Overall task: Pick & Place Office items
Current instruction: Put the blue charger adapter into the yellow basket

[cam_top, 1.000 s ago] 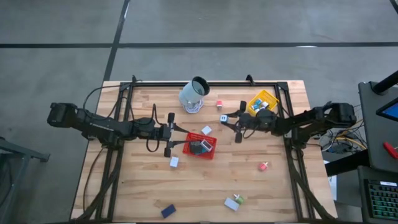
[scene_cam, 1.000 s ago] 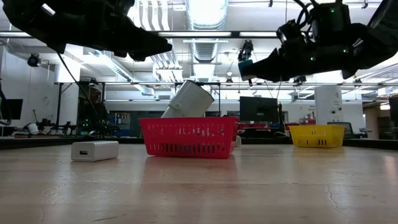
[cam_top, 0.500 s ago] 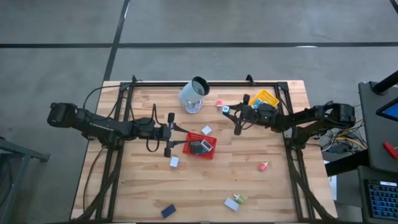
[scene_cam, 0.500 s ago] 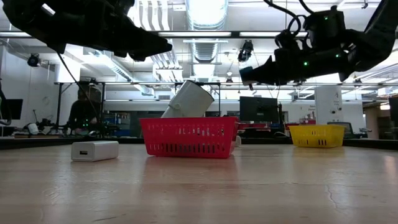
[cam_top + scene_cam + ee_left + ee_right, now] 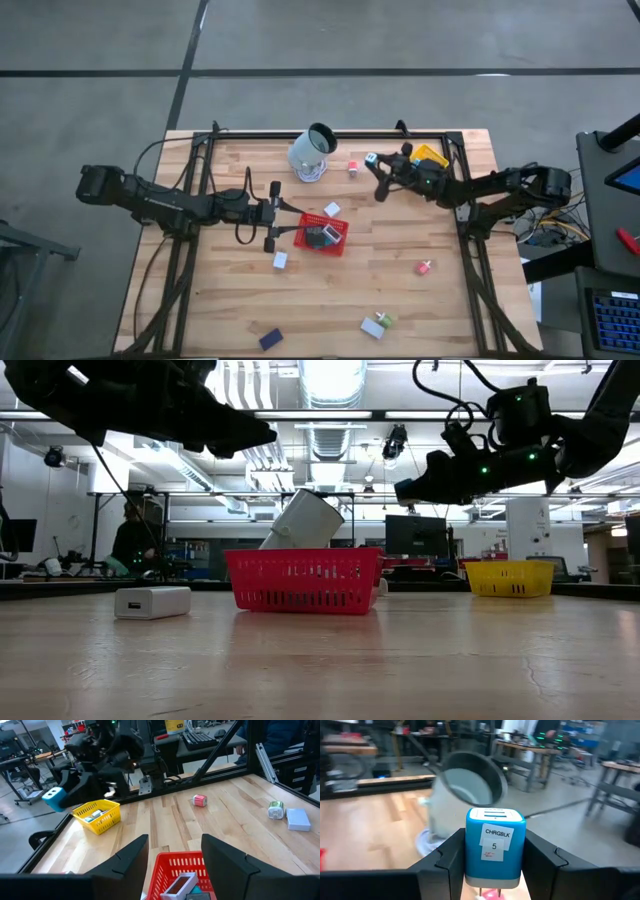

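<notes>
Right gripper (image 5: 492, 870) clamps the blue charger block (image 5: 495, 847) between its fingers, up in the air between the grey cup (image 5: 313, 150) and the yellow tray (image 5: 428, 157). Left gripper (image 5: 272, 214) sits beside the red tray (image 5: 338, 238), fingers apart, apparently empty.

Blue charger block (image 5: 495, 847) lower end: in view.
Red tray (image 5: 182, 870) contents: partly out of frame.
Cup (image 5: 302, 520) base: hidden behind red tray.
Yellow tray (image 5: 428, 157): partly covered by right arm.
</notes>
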You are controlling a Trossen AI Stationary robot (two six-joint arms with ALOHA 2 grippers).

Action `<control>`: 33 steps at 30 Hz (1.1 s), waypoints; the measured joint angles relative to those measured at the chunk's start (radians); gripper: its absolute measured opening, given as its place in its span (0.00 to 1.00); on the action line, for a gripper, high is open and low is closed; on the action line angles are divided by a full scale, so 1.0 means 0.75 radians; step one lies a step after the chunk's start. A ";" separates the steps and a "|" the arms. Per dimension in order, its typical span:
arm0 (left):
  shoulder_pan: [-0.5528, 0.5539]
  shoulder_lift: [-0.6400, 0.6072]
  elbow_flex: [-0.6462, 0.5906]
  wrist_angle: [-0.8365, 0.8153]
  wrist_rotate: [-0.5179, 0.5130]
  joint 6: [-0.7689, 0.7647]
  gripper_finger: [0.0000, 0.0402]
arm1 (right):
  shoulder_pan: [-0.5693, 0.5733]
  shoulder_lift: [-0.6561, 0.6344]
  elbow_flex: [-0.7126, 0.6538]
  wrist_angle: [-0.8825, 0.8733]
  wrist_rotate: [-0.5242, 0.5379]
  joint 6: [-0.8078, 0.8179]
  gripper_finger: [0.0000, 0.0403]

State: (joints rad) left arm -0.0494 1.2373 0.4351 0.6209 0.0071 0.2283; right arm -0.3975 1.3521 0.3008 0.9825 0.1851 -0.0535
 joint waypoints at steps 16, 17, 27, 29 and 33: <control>0.000 0.000 0.000 0.000 -0.004 0.000 0.46 | -0.050 0.000 -0.010 -0.071 0.422 0.168 0.36; 0.000 0.000 0.000 -0.001 -0.004 0.001 0.46 | -0.051 0.000 -0.010 -0.086 0.464 0.179 0.36; 0.000 0.000 0.000 -0.001 -0.004 0.003 0.46 | -0.051 0.000 -0.010 -0.265 0.790 0.254 0.36; 0.000 0.000 0.000 -0.001 -0.004 0.003 0.46 | -0.056 0.000 -0.007 -0.318 0.828 0.262 0.36; 0.000 0.000 0.000 -0.001 -0.003 0.003 0.46 | -0.072 0.000 0.002 -0.412 0.871 0.329 0.36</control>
State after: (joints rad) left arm -0.0497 1.2373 0.4351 0.6205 0.0048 0.2306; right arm -0.4518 1.3521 0.3025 0.6734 0.8383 0.1929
